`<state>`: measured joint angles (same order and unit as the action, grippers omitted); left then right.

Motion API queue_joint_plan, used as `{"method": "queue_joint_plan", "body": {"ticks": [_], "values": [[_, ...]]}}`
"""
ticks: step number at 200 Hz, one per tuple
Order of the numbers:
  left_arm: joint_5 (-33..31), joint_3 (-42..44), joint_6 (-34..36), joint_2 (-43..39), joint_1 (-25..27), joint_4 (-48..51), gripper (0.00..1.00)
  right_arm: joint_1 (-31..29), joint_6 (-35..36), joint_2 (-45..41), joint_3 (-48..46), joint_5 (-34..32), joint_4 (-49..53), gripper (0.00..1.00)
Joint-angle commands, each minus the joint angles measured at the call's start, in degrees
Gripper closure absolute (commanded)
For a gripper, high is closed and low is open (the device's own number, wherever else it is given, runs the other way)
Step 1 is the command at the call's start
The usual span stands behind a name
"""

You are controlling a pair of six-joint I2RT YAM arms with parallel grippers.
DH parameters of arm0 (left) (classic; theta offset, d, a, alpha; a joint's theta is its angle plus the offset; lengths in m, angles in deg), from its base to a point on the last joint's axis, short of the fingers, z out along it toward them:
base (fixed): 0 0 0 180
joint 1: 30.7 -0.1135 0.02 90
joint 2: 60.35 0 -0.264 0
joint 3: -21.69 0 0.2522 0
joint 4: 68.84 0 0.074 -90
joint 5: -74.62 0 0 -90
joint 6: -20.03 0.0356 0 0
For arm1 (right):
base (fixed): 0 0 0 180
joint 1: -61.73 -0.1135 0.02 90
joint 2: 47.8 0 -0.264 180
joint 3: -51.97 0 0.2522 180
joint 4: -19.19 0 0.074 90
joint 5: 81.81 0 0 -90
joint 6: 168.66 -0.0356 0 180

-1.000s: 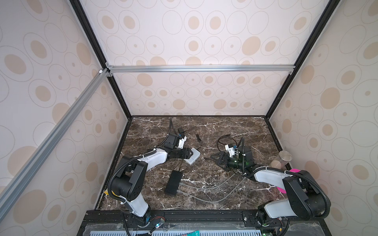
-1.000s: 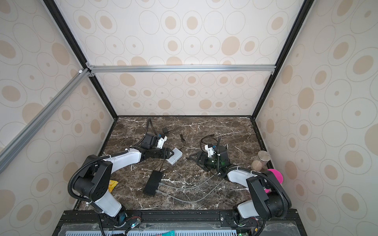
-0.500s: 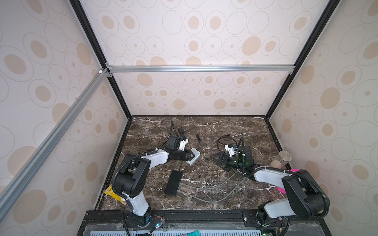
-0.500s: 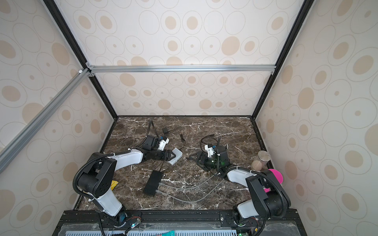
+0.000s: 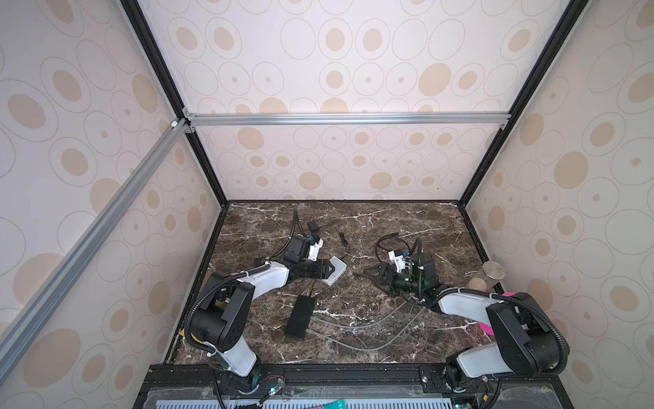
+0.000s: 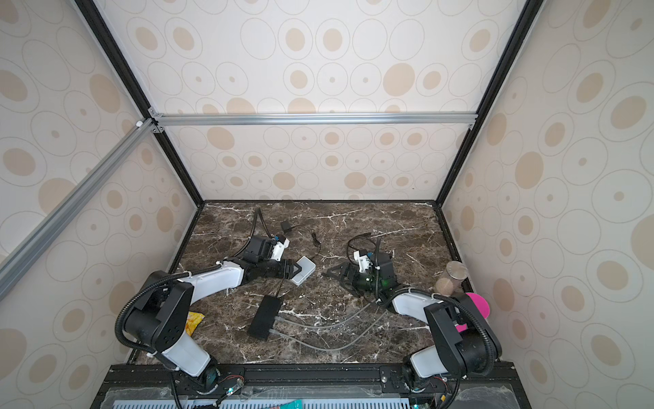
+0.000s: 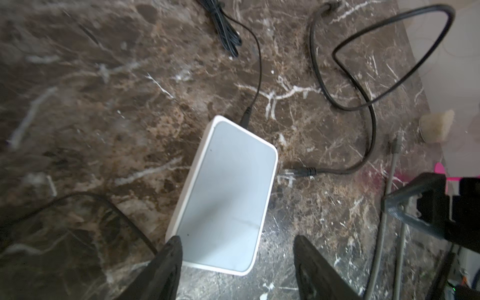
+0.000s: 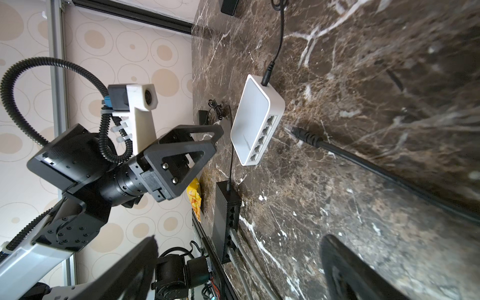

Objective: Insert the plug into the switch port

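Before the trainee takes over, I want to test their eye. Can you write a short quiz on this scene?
1. True or false: the black plug is seated in the white switch.
2. How many grey cables enter the black switch?
3. The right fingers are: A) shut on the plug, B) open and empty, C) shut on a grey cable.
Key: 1 false, it lies loose beside the switch; 2 two; 3 B.
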<state>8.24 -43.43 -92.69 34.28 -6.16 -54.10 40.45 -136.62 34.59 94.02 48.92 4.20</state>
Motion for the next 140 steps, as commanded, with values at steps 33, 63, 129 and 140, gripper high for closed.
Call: {"method": "queue_joint_plan", "body": {"ticks": [33, 63, 129, 140], "values": [[-3.6, -7.4, 1.5, 7.1, 0.3, 3.8, 0.32, -0.4, -1.2, 1.2, 1.2, 1.0, -1.7, 0.0], [-1.0, -9.3, 1.5, 10.6, 0.3, 4.9, 0.32, -0.3, -1.2, 1.4, 1.2, 1.3, -1.7, 0.0], [9.0, -6.1, 2.1, 9.9, 0.2, 1.8, 0.32, -0.4, -1.7, 2.7, 1.5, 1.7, -2.5, 0.0], [9.4, -5.6, 2.1, 9.5, 0.2, 1.8, 0.31, -0.4, -1.7, 2.9, 1.5, 1.8, -2.5, 0.0]]}}
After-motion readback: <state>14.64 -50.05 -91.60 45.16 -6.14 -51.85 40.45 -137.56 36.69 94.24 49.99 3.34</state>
